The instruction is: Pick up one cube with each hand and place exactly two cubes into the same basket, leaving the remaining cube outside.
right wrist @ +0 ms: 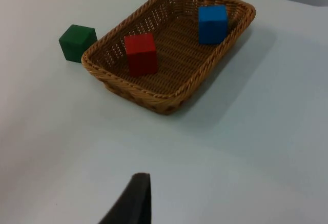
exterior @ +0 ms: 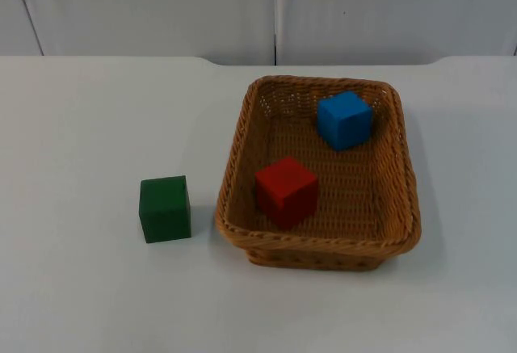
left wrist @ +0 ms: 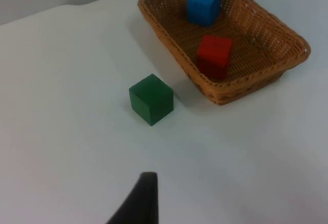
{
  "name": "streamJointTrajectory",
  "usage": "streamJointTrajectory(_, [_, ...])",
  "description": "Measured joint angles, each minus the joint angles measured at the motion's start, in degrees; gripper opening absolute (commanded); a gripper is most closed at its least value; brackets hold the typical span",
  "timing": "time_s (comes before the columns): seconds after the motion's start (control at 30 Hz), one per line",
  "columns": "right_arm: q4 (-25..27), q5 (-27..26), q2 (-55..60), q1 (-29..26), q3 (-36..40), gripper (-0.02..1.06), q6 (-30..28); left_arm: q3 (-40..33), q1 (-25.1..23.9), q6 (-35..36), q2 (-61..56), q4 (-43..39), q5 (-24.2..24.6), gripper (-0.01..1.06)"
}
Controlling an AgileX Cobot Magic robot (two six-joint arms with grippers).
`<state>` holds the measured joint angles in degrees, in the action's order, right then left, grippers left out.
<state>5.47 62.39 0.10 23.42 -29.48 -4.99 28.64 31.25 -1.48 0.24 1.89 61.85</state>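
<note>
Red cube (exterior: pixel 286 191) and blue cube (exterior: pixel 344 119) sitting inside basket (exterior: pixel 233 175), frame centre-right; green cube (exterior: pixel 165 208) resting on bench (exterior: pixel 81 127), lower left, just beside basket.

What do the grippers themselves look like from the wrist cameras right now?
The left gripper's fingertip is a matte black, tapered wedge with a blunt squared tip and no markings. The right gripper's fingertip looks the same: plain black, narrowing upward, unmarked.

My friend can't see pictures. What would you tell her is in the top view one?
A brown woven basket sits on a white table with two cubes inside: a red cube near its front and a blue cube near its back. A green cube stands on the table outside, left of the basket and apart from it.
</note>
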Motion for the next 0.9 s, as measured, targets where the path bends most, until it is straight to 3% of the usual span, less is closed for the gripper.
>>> streamJointTrajectory(0.47, [0.0,-0.1,0.0,0.0,0.0,1.05,0.1,0.0,-0.1,0.0,0.0,0.0,0.0,1.05])
streamJointTrajectory(0.9, [0.0,-0.1,0.0,0.0,0.0,1.05,0.1,0.0,-11.6,0.0,0.0,0.0,0.0,1.05])
